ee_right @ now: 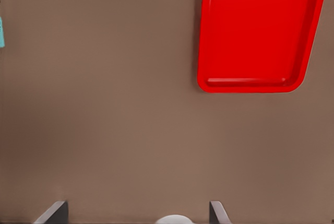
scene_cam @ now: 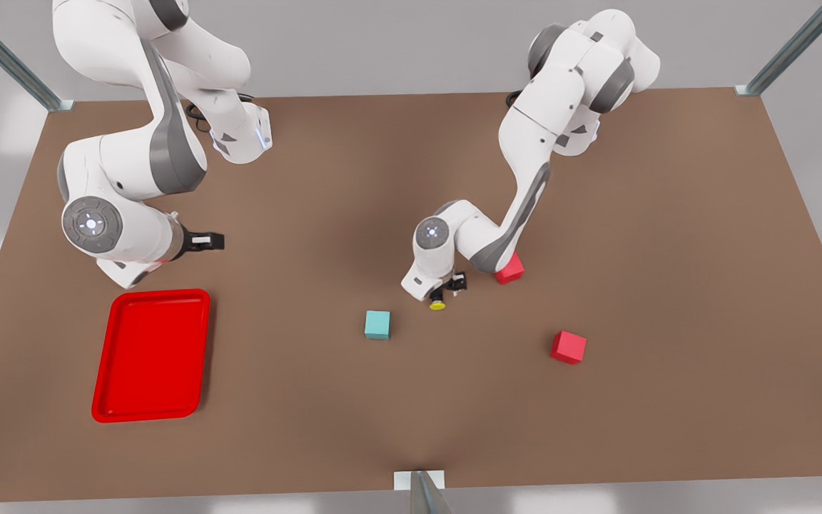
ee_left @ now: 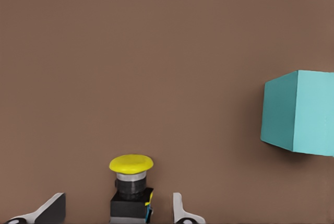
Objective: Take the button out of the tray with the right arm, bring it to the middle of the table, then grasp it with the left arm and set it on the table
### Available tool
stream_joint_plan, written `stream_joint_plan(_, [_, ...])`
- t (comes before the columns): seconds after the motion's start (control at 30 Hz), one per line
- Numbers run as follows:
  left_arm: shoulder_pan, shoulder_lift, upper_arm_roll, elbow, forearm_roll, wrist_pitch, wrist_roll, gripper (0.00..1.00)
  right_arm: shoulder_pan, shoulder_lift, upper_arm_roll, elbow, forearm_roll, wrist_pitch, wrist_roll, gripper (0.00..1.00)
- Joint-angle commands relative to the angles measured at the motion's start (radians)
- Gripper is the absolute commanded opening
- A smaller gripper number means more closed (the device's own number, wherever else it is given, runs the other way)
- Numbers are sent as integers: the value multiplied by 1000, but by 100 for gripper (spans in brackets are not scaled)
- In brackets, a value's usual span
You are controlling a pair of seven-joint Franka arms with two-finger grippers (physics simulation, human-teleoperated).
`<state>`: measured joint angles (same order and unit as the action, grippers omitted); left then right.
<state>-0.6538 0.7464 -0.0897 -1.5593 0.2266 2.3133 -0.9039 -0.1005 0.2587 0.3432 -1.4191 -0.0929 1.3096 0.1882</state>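
Observation:
The button (scene_cam: 438,303), a dark boxy body with a round yellow cap, is at the middle of the brown table (scene_cam: 668,250). My left gripper (scene_cam: 449,288) hovers right at it. In the left wrist view the button (ee_left: 131,182) lies between the fingers of the left gripper (ee_left: 118,200), which is open, with a gap on each side of the body. The red tray (scene_cam: 150,353) lies at the front view's left with nothing in it. Just behind the tray, my right gripper (scene_cam: 212,241) waits open; the right wrist view shows the right gripper (ee_right: 138,208) over bare table, the tray (ee_right: 255,25) farther off.
A teal cube (scene_cam: 377,324) sits close to the button on the front view's left, also seen as the teal cube (ee_left: 300,112). One red cube (scene_cam: 510,269) lies under the left arm's forearm, another red cube (scene_cam: 569,347) farther to the front view's right.

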Motion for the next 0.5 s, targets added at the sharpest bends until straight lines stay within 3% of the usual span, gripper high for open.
stream_joint_plan(0.0, [2, -1, -2, -21, -4, 179, -348, 100, -5, -1, 0, 0, 2, 0, -236, 100])
stream_joint_plan(0.33, [2, 2, -4, -81, -46, 178, -251, 100, -5, -1, 2, -7, 4, 7, -239, 100])
stream_joint_plan(0.47, [10, 4, -4, -77, -47, 104, 46, 100, 5, -1, 2, -24, 4, 7, -239, 100])
